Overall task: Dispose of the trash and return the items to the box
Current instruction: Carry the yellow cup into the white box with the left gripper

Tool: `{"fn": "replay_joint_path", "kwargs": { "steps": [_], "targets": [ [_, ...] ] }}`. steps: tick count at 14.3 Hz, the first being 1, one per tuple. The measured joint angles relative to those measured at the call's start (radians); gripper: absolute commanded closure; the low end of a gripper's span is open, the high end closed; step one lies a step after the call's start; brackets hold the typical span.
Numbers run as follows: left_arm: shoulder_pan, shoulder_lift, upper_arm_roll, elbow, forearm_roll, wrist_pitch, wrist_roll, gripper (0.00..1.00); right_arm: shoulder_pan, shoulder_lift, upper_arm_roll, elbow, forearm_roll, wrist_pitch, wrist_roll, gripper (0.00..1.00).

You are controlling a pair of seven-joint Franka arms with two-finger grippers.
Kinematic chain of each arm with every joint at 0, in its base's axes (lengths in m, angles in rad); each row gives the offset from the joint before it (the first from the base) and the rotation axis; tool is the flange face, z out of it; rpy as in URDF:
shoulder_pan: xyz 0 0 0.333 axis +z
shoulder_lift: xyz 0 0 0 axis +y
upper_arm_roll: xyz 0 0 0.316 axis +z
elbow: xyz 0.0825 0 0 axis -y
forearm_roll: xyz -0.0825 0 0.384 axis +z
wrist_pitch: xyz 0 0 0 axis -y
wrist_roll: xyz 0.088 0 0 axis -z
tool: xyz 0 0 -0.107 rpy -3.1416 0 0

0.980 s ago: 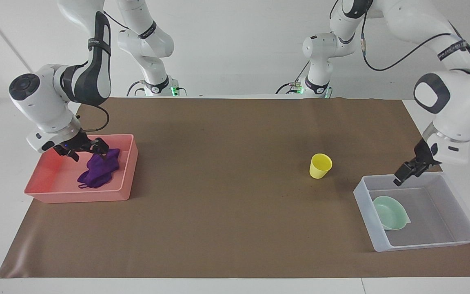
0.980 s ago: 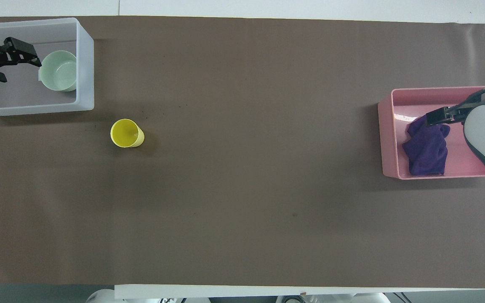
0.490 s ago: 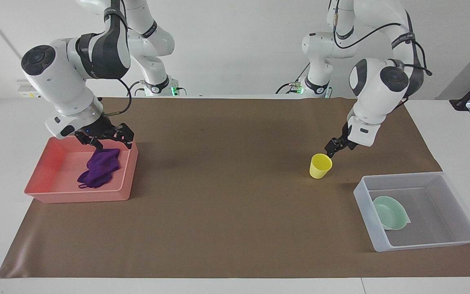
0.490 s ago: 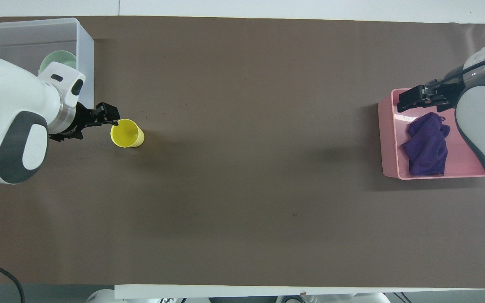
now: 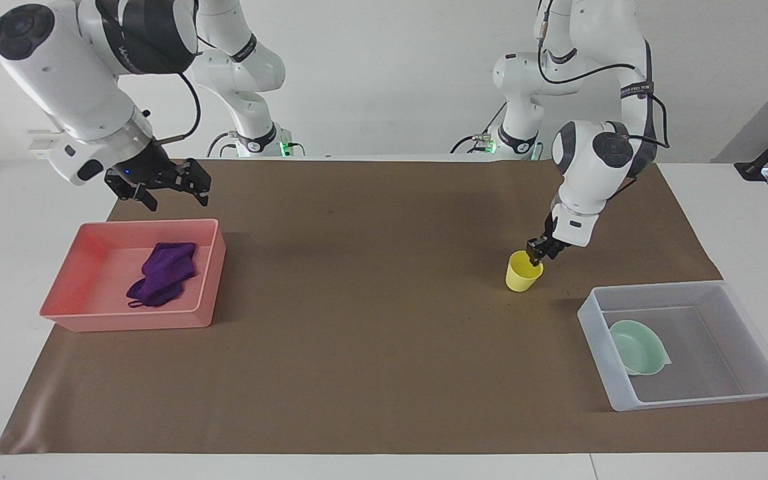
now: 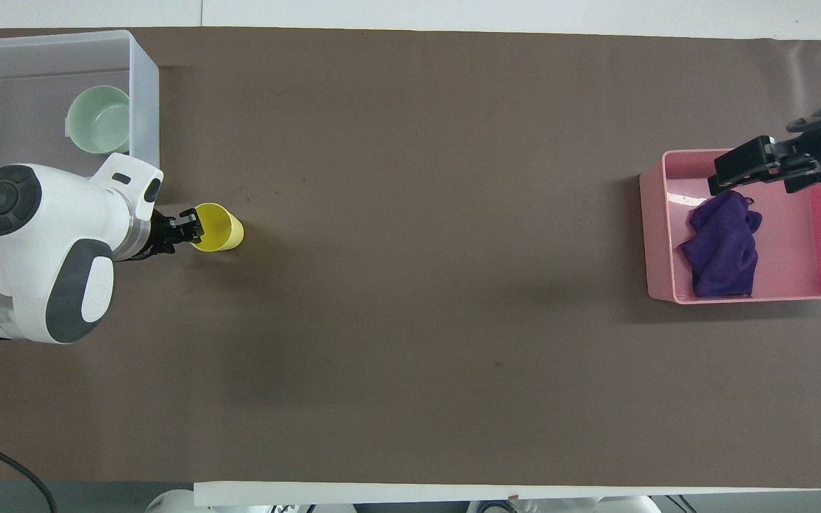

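Observation:
The yellow cup (image 5: 523, 273) stands upright on the brown mat, nearer to the robots than the box (image 5: 751, 393); it also shows in the overhead view (image 6: 221, 226). My left gripper (image 5: 535, 255) is down at the cup's rim (image 6: 188, 229), on the side toward the left arm's end. The mint-green bowl (image 5: 639, 348) lies in the box (image 6: 144, 107), seen from overhead (image 6: 99, 120). The purple cloth (image 5: 161, 273) lies in the pink tray (image 5: 124, 320). My right gripper (image 5: 159, 183) is open and empty, raised over that tray.
The brown mat (image 5: 371, 320) covers the table between the two trays. The pink tray (image 6: 656, 235) sits at the right arm's end with the cloth (image 6: 720, 246) inside; the box sits at the left arm's end.
My left gripper left the box, crossed to the yellow cup and came down to its rim. My right gripper rose from the cloth in the pink tray.

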Motion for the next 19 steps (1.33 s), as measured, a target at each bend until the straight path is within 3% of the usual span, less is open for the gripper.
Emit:
{"fn": "replay_joint_path", "kwargs": {
  "steps": [3,7,9,13,16,17,18,19],
  "targets": [
    [-0.002,0.0,-0.003,0.046,-0.005,-0.018,-0.032,1.0,0.0,-0.011,0.002,0.004,-0.049,-0.069,-0.085,0.0],
    [-0.001,0.016,-0.003,0.356,-0.053,-0.263,-0.113,1.0,-0.001,-0.04,0.002,-0.062,-0.05,-0.087,-0.113,0.0],
    [0.013,0.064,0.02,0.498,-0.017,-0.314,-0.131,1.0,-0.002,-0.05,0.002,-0.075,-0.05,-0.087,-0.113,0.0],
    [0.2,0.202,0.06,0.592,0.011,-0.243,-0.068,1.0,-0.013,-0.054,0.001,-0.078,-0.05,-0.086,-0.114,0.0],
    [0.248,0.313,0.06,0.591,-0.021,-0.146,-0.059,0.97,-0.014,-0.054,0.001,-0.078,-0.05,-0.086,-0.114,0.0],
    [0.248,0.344,0.059,0.587,-0.025,-0.104,-0.059,0.64,-0.014,-0.054,0.001,-0.078,-0.05,-0.086,-0.114,0.0],
    [0.247,0.366,0.055,0.58,-0.027,-0.065,-0.059,0.01,-0.014,-0.054,0.001,-0.078,-0.05,-0.086,-0.114,0.0],
    [0.244,0.378,0.051,0.575,-0.027,-0.038,-0.059,0.0,-0.014,-0.054,0.001,-0.078,-0.05,-0.086,-0.114,0.0]
  ]
}}
